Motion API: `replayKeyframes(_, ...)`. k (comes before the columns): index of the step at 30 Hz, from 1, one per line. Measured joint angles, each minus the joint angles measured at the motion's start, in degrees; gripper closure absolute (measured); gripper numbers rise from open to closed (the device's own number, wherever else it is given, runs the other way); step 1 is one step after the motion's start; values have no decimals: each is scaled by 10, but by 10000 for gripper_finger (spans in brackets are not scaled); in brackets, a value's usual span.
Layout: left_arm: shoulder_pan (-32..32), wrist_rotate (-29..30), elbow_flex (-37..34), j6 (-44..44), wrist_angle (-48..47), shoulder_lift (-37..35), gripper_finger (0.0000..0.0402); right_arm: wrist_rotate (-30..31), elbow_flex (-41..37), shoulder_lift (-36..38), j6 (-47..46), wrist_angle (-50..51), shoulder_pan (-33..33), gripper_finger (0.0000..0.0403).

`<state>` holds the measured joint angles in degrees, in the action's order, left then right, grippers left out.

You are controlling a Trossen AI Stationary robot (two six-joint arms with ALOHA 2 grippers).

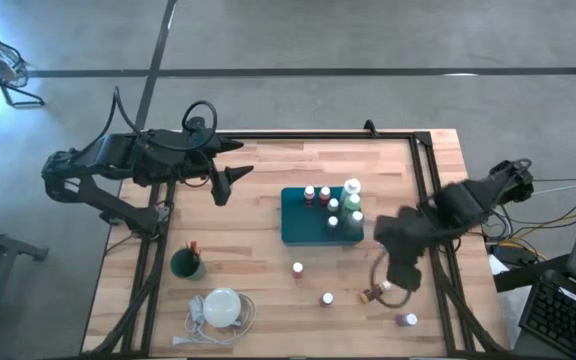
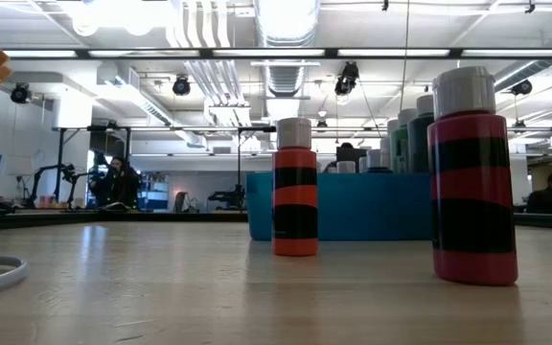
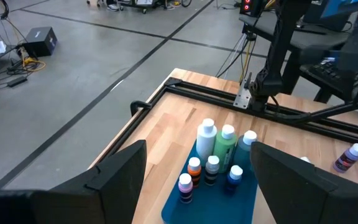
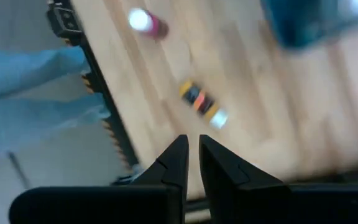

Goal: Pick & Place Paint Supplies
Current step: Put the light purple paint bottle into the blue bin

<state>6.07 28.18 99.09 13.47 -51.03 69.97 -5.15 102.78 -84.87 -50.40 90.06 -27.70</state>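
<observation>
One small brown paint bottle (image 1: 373, 294) lying tipped on the wooden table (image 1: 258, 220) is nearest the nearly closed, empty right gripper (image 1: 404, 281), while the left gripper (image 1: 230, 176) is held wide open far away.

I can read no word, number, brand or sign anywhere in my views. The small white-capped paint bottles standing in my teal rectangular tray (image 1: 298, 228) carry labels, but these show only as dark bands. The same goes for the orange black-banded bottle (image 2: 295, 188) just in front of that tray and the red black-banded bottle (image 2: 471, 175) standing beside it, nearer the low camera: bands, no letters. The brown bottle lying on its side (image 4: 202, 103) away from the tray is blurred, its label unreadable.
</observation>
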Motion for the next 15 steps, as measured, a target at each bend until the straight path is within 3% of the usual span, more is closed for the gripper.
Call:
replayKeyframes(5,0,0,0,0,0,0,110,-12,-33,13,-214,0,-74,364)
replayKeyframes(15,0,-1,0,-19,-5,0,110,24,-62,-3,-457,-30,-177,391)
